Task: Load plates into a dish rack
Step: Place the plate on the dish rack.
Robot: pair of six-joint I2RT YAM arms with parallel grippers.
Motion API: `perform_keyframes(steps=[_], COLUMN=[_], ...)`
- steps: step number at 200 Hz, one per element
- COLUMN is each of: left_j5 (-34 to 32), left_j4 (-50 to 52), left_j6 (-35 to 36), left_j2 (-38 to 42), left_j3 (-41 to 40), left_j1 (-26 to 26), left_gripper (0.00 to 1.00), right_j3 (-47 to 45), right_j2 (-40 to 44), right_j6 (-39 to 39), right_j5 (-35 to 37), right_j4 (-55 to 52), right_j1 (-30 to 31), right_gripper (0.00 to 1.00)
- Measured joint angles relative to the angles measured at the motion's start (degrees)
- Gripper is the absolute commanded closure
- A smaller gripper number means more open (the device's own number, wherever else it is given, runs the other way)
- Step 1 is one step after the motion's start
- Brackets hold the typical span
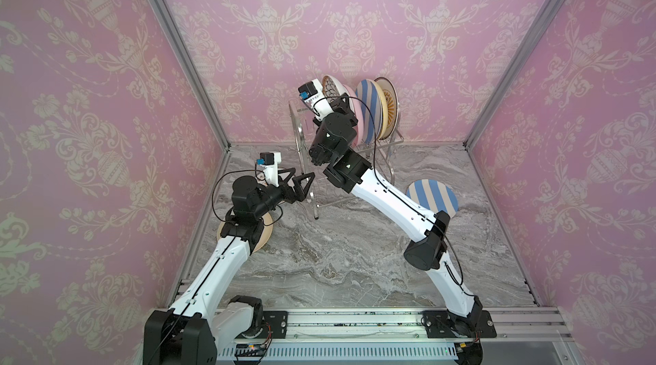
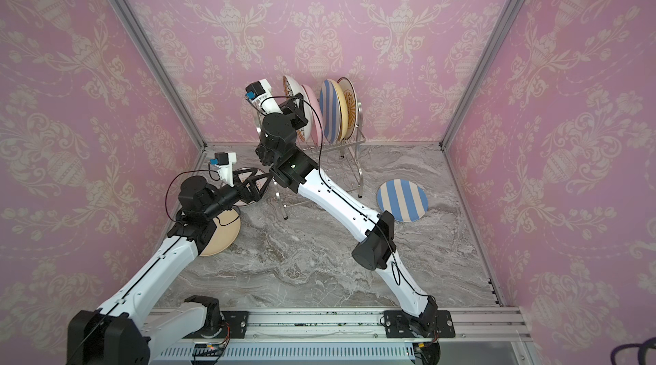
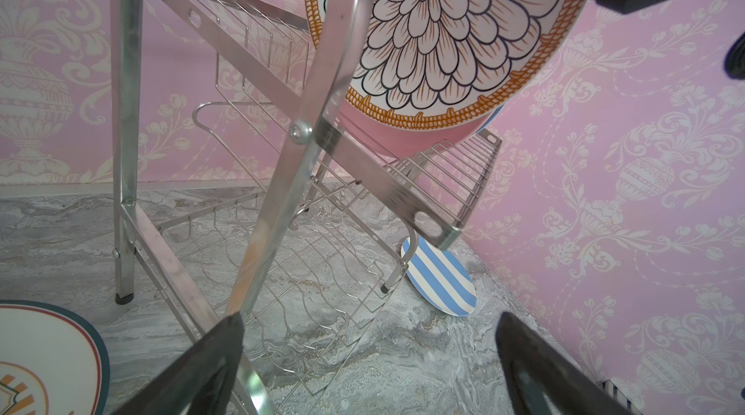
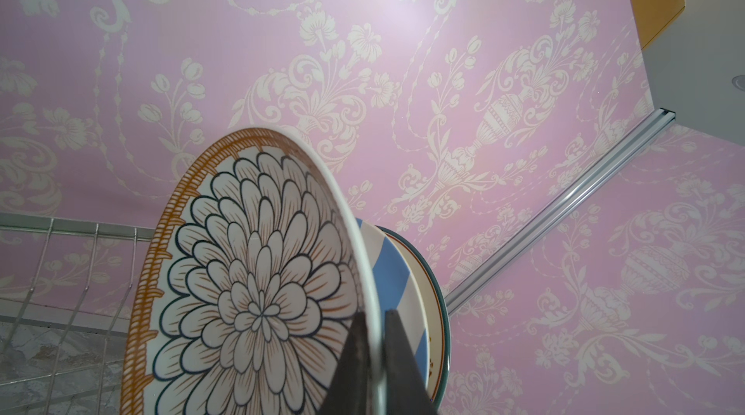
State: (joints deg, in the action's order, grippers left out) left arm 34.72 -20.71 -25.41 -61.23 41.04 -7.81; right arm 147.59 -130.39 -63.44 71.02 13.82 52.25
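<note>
We see our right gripper (image 1: 346, 107) at a black-petal patterned round plate (image 1: 331, 86) standing in a shiny chrome wire dish rack (image 1: 390, 143); a blue-white striped plate (image 1: 431, 197) lies flat beside it.

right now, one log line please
right fingers: shut on petal plate | left fingers: open by rack | table: striped plate, cream plate

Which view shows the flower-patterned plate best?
The left wrist view: the flower-patterned plate faces it almost squarely. The right wrist view shows it obliquely, gripped by the right pincer. Both top views show a sliver.
</note>
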Motion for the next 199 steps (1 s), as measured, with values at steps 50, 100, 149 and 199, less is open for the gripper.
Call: perform_keyframes(steps=[50, 100, 149, 199], left_j5=[-0.02, -0.02, -0.04, -0.04], left_j4=[0.0, 0.0, 0.0, 0.02], left_j6=[0.0, 0.02, 0.02, 0.04], left_j2=[0.0, 0.0, 0.0, 0.0], left_j3=[-0.17, -0.66, -0.72, -0.72], left_j1=[0.0, 0.0, 0.0, 0.0], left_gripper=[0.01, 0.01, 0.01, 0.01], right_j3=[0.39, 0.44, 0.44, 0.44], right_j2=[-1.14, -3.02, -3.48, -3.48], right_j6=[0.26, 1.73, 2.16, 2.6], right_j5=[0.63, 0.79, 1.03, 1.09], right_j4=[0.02, -1.81, -2.56, -2.6], right_j1=[-0.44, -1.07, -1.18, -1.18], right_gripper=[1.0, 1.0, 1.0, 0.84])
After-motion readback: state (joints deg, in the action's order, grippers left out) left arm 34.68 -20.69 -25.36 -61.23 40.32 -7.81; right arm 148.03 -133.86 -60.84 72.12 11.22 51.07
